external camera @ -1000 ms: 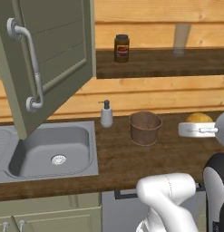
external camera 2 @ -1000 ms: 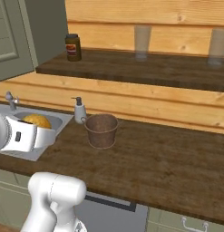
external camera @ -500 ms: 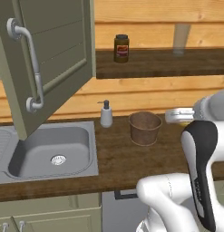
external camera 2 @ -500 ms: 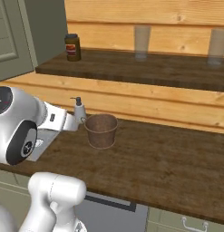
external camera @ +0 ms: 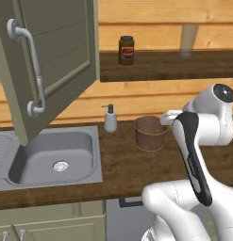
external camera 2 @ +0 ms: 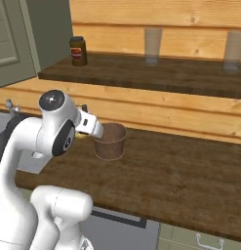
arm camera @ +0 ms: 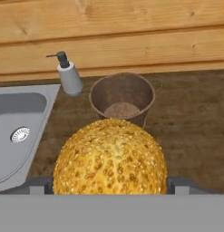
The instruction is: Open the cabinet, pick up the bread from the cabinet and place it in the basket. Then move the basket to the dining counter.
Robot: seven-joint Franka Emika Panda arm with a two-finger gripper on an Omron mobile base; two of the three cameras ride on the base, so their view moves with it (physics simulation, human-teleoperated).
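Basket [arm camera: 122, 100] right of soap disp. [arm camera: 69, 75]

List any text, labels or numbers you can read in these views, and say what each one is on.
None can be read.
The jar on the shelf carries a red and yellow label, too small and blurred to make out.
The soap dispenser, basket, bread and cabinet door show no writing.

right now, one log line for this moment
stage: carry bread to basket | pincer: shut on bread | basket: empty, on counter by soap bottle | cabinet: open
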